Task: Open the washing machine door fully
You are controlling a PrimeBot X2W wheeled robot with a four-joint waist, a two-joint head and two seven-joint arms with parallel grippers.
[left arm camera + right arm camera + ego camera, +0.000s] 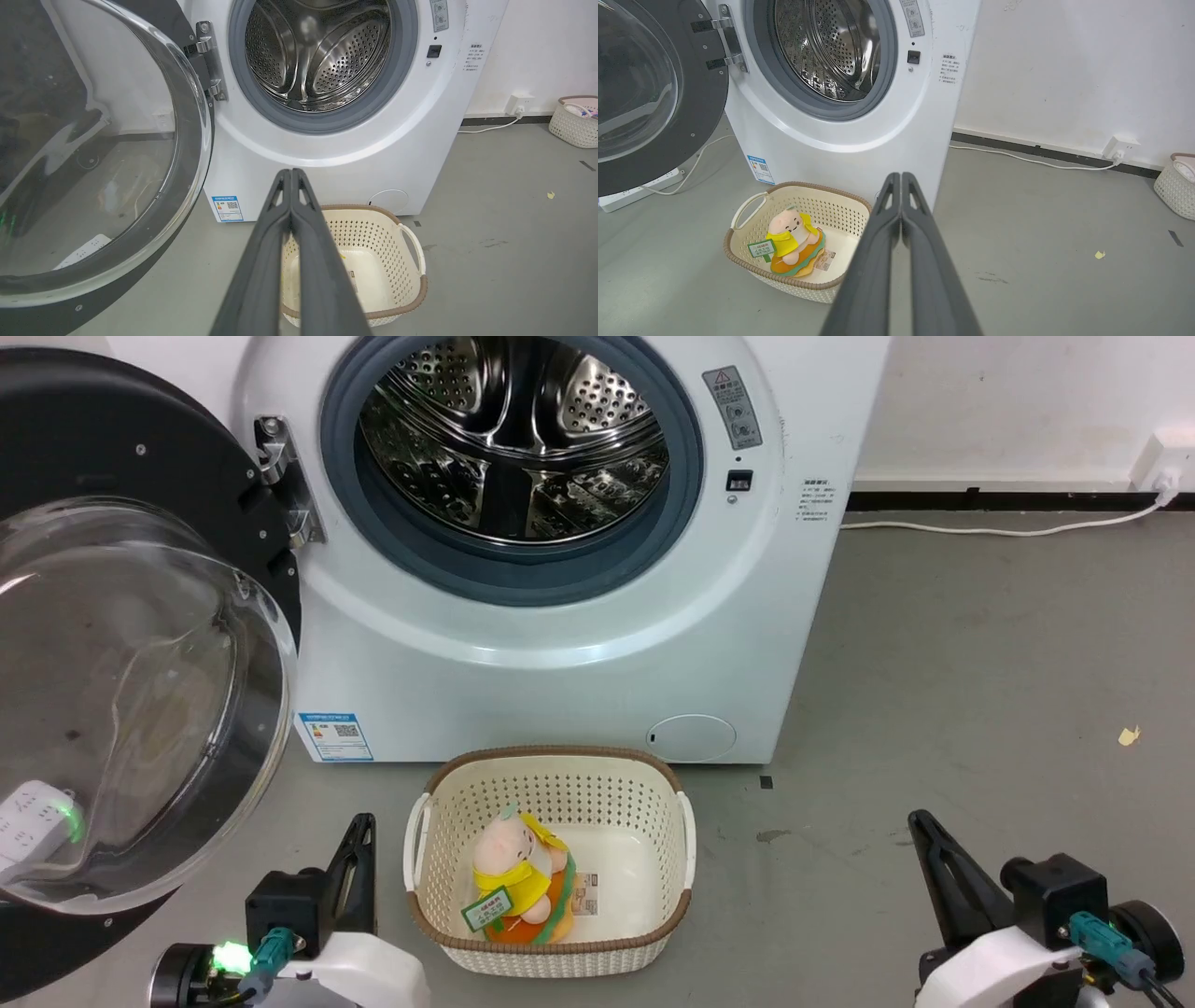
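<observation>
Head view: the washing machine door (131,653), a large round glossy black disc with a bulging clear glass bowl at its centre, stands open at the left of the white front-loading washing machine (579,653). It hangs on a metal hinge (285,476) at the left edge of the opening, with the glass bowl bulging toward the camera. The grey rubber-ringed steel drum mouth (513,439) is uncovered.

On the grey floor in front of the machine sits a cream perforated plastic basket with a brown woven rim (551,753). It holds a pink plush toy in a yellow jacket (518,877).

The left gripper (362,831) is at the lower left, just beside the basket and below the door's lower rim, touching neither. Its two long dark fingers are pressed together and hold nothing. The right gripper (926,831) is at the lower right, well apart from the basket, its fingers likewise together and empty.

In the left wrist view the closed fingers point at the machine's lower front, with the door off to their left. In the right wrist view the closed fingers point toward the machine's lower right corner, with the basket to their left.

A white cable (1008,530) runs along the floor by the wall.
</observation>
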